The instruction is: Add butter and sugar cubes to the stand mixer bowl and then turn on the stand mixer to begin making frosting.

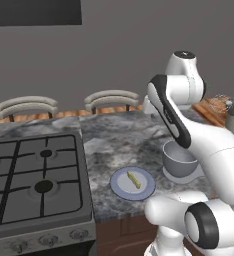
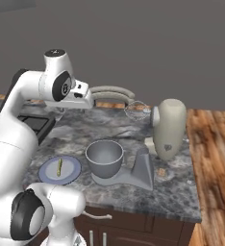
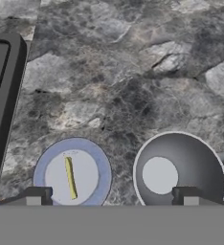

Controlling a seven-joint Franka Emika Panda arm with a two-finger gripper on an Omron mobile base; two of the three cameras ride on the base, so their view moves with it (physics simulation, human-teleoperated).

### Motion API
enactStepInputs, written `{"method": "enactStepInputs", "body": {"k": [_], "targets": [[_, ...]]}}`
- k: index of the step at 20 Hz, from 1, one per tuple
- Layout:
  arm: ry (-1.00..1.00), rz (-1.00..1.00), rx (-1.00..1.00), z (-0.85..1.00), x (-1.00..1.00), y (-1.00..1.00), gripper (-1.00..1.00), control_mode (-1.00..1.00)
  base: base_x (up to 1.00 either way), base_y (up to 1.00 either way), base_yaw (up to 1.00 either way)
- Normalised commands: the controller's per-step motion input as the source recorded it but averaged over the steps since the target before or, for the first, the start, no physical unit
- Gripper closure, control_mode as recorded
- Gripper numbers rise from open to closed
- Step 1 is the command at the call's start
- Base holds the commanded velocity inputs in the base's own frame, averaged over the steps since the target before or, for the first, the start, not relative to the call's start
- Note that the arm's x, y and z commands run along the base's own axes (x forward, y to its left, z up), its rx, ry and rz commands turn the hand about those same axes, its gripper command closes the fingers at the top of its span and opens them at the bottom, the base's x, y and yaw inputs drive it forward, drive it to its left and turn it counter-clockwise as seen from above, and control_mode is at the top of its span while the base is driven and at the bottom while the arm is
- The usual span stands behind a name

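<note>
1. In the hand view the gripper [image 3: 111, 197] looks straight down with its jaws spread wide and nothing between them; one fingertip [image 3: 36, 196] stands over the near rim of the plate [image 3: 100, 165], the other over the stand mixer bowl [image 3: 200, 162].
2. That view shows the butter [image 3: 71, 178] lying lengthwise in the middle of the plate, and the bowl's flat pale floor.
3. The right base view shows the bowl seated on the flat grey base of the stand mixer [image 2: 168, 129], whose cream head is tilted up with the wire whisk [image 2: 136, 110] pointing left.
4. The left base view shows the stove [image 1: 34, 182] left of the plate, and two chair backs [image 1: 111, 100] beyond the counter [image 1: 114, 137].
5. The counter is dark mottled stone; a grey wall stands behind, and wood flooring lies at the right.
</note>
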Motion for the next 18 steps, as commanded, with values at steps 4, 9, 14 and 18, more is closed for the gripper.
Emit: {"method": "enactStepInputs", "body": {"k": [4, 9, 14, 18], "targets": [[0.0, 0.0, 0.0, 0.0, 0.0, 0.0, -1.0, 1.0, 0.84, 0.18, -0.01], [0.0, 0.0, 0.0, 0.0, 0.0, 0.0, -1.0, 1.0, 0.08, 0.02, 0.0], [0.0, 0.0, -0.06, -0.21, -0.23, 0.1, -1.0, -1.0, -0.02, 0.05, 0.0], [0.0, 0.0, -0.2, -0.84, -0.85, 0.33, -1.0, -1.0, 0.0, 0.0, 0.0]]}}
